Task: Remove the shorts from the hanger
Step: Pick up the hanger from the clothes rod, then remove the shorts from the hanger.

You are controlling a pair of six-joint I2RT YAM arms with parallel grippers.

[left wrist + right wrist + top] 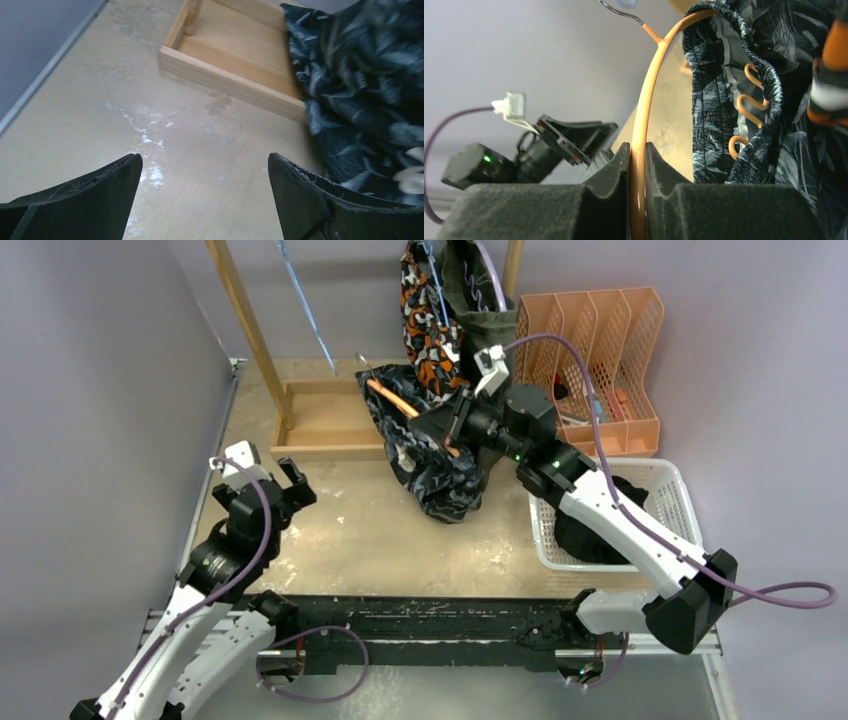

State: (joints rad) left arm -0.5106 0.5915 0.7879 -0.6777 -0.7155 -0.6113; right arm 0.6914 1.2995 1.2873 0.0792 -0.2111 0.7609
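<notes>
Draping over an orange hanger (642,115), the dark wavy-patterned shorts (432,468) sag in a heap near the middle of the table (350,540). Their lower folds spill off the right end of the wooden rack base (318,422) onto the tabletop. The elastic waistband sits bunched against the hanger's wavy inner wire, which is likely why the cloth does not simply slide free. The right gripper (638,152) has its foam pads pressed together on the hanger's thin orange arm, a hold that looks meant to steady the frame while the cloth is drawn off it. The left gripper (202,167) hovers well above bare tabletop to the left of the shorts, fingers spread wide and holding nothing, probably readied to reach right and pinch the fabric. To the right, a white basket (682,490) holds the plain black shorts (585,540), so it seems to be the drop place for freed pairs. At the far side, the orange-black-white blotched shorts (428,325) and the olive green shorts (478,290) hang from the rack, so I judge the job roughly a quarter done.
</notes>
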